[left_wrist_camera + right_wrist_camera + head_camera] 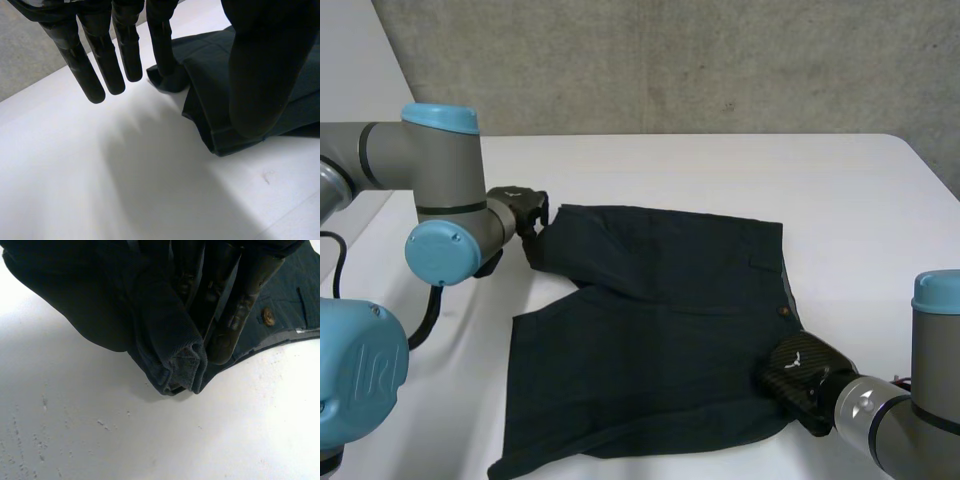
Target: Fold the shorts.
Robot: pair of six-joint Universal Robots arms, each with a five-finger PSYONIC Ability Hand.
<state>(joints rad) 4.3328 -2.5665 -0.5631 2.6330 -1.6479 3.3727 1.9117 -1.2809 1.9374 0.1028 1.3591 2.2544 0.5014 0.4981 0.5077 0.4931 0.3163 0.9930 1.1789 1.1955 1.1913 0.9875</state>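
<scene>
Dark shorts (660, 340) are spread flat on the white table (860, 200). The left hand (517, 208) is open at a leg corner. The right hand (800, 372) has the waistband corner bunched in its grip.

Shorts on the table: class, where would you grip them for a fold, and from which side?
Probably at the corners, coming in from outside the edges. The shorts lie flat, so only the edges offer cloth to pinch. The right hand is shut on the waistband corner near the button, reached from the near right; the left hand is at the far leg hem corner.
</scene>
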